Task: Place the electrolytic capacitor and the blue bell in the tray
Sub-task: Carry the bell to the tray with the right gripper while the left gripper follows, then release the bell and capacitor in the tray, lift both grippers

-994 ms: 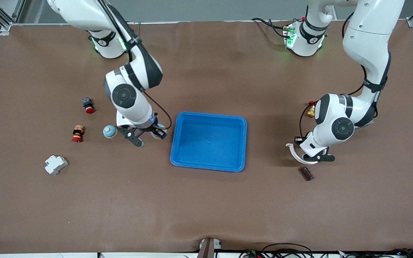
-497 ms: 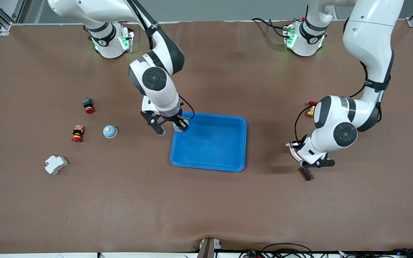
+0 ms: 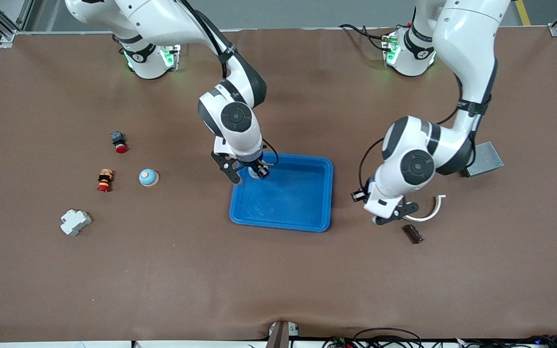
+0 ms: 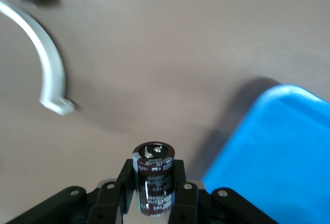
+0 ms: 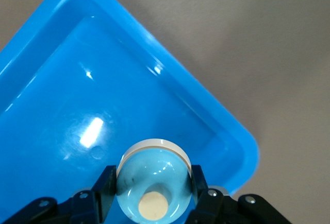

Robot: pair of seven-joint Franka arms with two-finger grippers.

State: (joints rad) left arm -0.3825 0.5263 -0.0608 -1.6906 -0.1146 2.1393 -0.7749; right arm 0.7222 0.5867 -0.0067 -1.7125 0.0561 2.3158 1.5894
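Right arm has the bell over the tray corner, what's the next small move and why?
Probably lower the right gripper a little and open it. The blue bell is clamped between its fingers over the floor of the tray, just inside the rim, not yet resting on it.

Grey plate [image 3: 483, 158], white breaker [image 3: 75, 222], red button [image 3: 119, 141] on table.

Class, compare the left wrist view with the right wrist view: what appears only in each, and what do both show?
Only the left wrist view shows the capacitor gripped by the left gripper, and a white curved strip on the table. Only the right wrist view shows the blue bell gripped by the right gripper over the tray. Both show the tray and brown table.
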